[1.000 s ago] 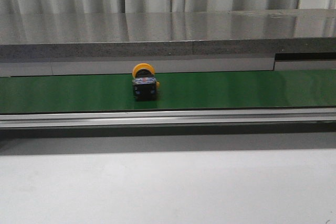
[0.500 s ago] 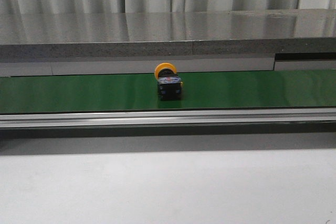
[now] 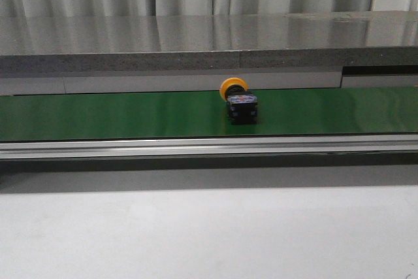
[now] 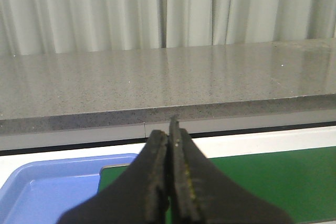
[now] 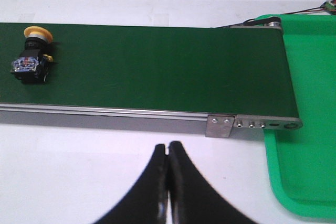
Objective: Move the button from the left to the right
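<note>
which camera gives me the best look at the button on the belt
The right wrist view: the button shows from above, cap, body and markings clear on the green belt. The front view shows it smaller and side-on. The left wrist view misses it.

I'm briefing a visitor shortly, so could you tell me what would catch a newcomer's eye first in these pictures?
The orange-capped button stands out first, lying alone on the green conveyor belt, a little right of the belt's middle in the front view. Next come the bright trays: a green tray at the belt's end and a blue tray below the left pincer. Both pincers are shut and empty, the right pincer included.
</note>
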Robot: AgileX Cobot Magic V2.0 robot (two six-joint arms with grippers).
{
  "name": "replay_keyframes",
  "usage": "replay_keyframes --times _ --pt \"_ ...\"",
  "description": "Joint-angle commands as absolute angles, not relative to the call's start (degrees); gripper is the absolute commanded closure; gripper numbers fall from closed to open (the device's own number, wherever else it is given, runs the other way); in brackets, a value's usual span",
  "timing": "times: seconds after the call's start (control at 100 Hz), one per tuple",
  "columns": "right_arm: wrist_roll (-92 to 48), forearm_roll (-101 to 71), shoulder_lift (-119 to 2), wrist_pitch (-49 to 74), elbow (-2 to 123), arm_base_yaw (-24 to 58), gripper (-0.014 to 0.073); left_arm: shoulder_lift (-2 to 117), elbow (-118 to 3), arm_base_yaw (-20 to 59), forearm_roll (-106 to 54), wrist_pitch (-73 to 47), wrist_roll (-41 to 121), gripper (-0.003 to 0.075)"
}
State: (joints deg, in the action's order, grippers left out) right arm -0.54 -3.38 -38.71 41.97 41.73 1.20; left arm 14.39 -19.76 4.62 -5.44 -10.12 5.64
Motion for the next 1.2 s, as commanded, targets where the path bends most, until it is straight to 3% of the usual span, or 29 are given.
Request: replay_keyframes --times 0.0,0.17,0.24,0.31,0.48,0.55,0.84,1.19 --pt "-0.91 -4.08 -41.79 39.19 44.43 1.27 0.066 14.83 -21.15 5.16 -6.04 -5.43 5.17 0.0741" --pt "-0.91 -4.08 -45.26 39.58 44.48 1.27 0.0654 14.83 -21.15 5.16 -6.04 -5.43 5.17 0.0741" --pt "-0.91 -4.13 -45.94 39.86 44.48 1.27 0.061 14.83 -21.15 5.16 -6.04 -5.43 5.17 0.0741" --pt "-0.91 -4.19 -46.07 39.98 44.48 1.27 0.0509 14.83 -21.15 5.16 -6.04 -5.43 5.17 0.0741" --pt "-0.91 -4.19 -46.07 39.86 44.48 1.27 0.0139 14.83 -21.15 5.16 -6.04 -5.43 5.17 0.0741" --pt "-0.91 -4.54 -46.07 39.67 44.48 1.27 0.0055 14.83 -21.15 5.16 -6.04 -5.43 5.17 0.0741" --pt "-4.46 -7.03 -48.51 38.76 45.92 1.27 0.0044 14.83 -21.15 5.16 -6.04 -5.43 5.17 0.0741" --pt "-15.71 -14.77 -62.73 36.86 53.88 1.27 0.0044 14.83 -21.15 5.16 -6.04 -5.43 5.17 0.0741"
